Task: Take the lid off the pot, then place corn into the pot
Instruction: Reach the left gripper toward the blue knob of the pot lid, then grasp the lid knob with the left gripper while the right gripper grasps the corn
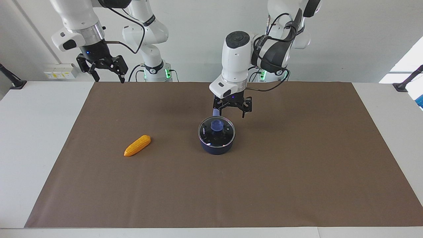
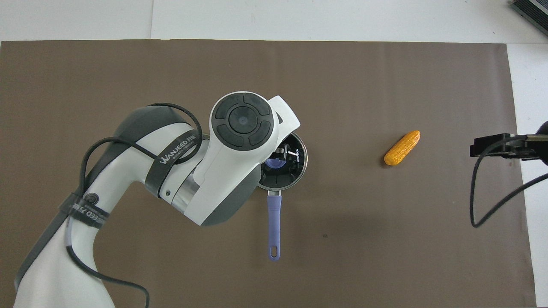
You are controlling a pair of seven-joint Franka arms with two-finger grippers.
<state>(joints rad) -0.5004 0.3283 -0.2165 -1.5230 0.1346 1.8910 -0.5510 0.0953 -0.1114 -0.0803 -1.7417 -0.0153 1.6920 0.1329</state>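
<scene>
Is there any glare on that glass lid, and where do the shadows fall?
Facing view: small bright glints sit on the lid, and the pot and the corn cast only soft, faint shadows on the brown mat; bright light washes out one upper corner. Overhead view: the left arm hides much of the lid, and a broad dim shadow lies near the pot's handle.

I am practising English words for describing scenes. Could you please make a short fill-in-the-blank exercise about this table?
1. The lid rests on the ____.
2. The left pincer hangs open over the pot's ____.
3. The corn lies toward the ____ arm's end of the table.
4. The right pincer, raised, holds ____.

Missing words: pot; lid; right; nothing
</scene>
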